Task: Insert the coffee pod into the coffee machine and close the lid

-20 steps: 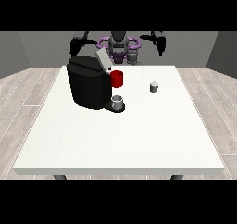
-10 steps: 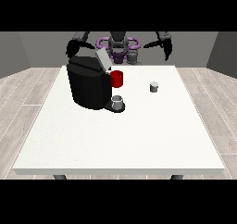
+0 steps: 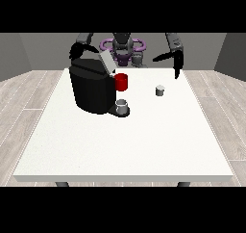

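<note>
One pod (image 3: 160, 90) sits near the table's (image 3: 120, 145) far edge, just below the nearer hand at the view's right (image 3: 176, 66), whose straight fingers hold nothing

The tabletop (image 3: 144, 140) looks smooth, matt white. The coffee machine (image 3: 91, 90) is black, plastic-looking with a faint sheen (its raised lid (image 3: 107, 62) pale grey). The coffee pod (image 3: 160, 90) looks dull grey, the floor (image 3: 29, 90) like pale wood planks.
</note>
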{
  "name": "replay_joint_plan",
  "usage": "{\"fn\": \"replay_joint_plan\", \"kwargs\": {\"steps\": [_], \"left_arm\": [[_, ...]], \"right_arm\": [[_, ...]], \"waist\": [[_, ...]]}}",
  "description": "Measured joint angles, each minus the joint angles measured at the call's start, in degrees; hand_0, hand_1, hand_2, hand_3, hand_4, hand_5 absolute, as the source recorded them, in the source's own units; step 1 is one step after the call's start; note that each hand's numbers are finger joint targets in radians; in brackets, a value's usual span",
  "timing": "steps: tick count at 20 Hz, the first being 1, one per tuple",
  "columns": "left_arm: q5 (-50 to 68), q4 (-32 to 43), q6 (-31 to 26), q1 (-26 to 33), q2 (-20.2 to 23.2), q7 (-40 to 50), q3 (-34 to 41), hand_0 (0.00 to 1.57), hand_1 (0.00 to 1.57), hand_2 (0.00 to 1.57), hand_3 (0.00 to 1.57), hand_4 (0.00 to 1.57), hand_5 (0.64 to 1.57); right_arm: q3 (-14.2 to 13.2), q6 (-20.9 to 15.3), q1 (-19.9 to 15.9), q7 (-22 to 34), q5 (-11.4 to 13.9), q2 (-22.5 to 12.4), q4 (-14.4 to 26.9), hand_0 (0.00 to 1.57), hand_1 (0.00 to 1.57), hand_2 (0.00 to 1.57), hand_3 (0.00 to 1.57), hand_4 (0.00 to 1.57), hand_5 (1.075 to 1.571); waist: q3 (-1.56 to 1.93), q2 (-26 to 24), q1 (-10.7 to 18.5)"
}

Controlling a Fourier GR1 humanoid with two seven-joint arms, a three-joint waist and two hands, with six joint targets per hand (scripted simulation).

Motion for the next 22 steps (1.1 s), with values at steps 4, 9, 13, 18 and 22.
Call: {"fn": "replay_joint_plan", "kwargs": {"steps": [4, 9, 13, 18, 22], "left_arm": [[-1.3, 6.8, 0.4, -3.3, 0.6, -1.2, 0.9, 0.00, 0.00, 0.00, 0.00, 0.00, 1.571], [-4.0, 12.2, 0.6, -6.2, 1.7, -1.8, 0.4, 0.00, 0.00, 0.00, 0.00, 0.00, 1.571], [-6.9, 15.2, 1.2, -8.7, 1.3, -1.1, -1.3, 0.00, 0.00, 0.11, 0.00, 0.00, 1.571], [-10.8, 19.6, 2.1, -10.2, 1.2, -2.5, -3.0, 0.22, 0.22, 0.53, 0.22, 0.00, 1.571], [-13.2, 24.1, 3.6, -11.0, 1.0, -2.9, -3.1, 0.81, 0.81, 0.85, 0.50, 0.00, 1.571]], "right_arm": [[0.5, -0.3, -1.5, 1.0, 0.3, 0.0, -0.4, 0.00, 0.00, 0.00, 0.00, 0.36, 1.571], [-0.6, -1.3, -3.5, 2.6, 0.2, -1.0, 1.3, 0.00, 0.00, 0.00, 0.00, 0.37, 1.571], [-1.4, -1.5, -4.7, 2.0, 0.8, -1.5, 4.8, 0.00, 0.00, 0.00, 0.00, 0.42, 1.571], [-1.5, -2.0, -5.4, 1.1, 1.8, -1.5, 7.8, 0.00, 0.00, 0.00, 0.00, 0.41, 1.571], [-0.6, -2.8, -5.1, 2.0, 3.0, -1.0, 8.0, 0.00, 0.00, 0.00, 0.00, 0.39, 1.571]], "waist": [[-0.01, 2.2, -0.9], [0.00, 3.3, -0.2], [0.00, 3.6, 0.2], [0.00, 3.5, 0.4], [-0.01, 2.5, 0.0]]}}
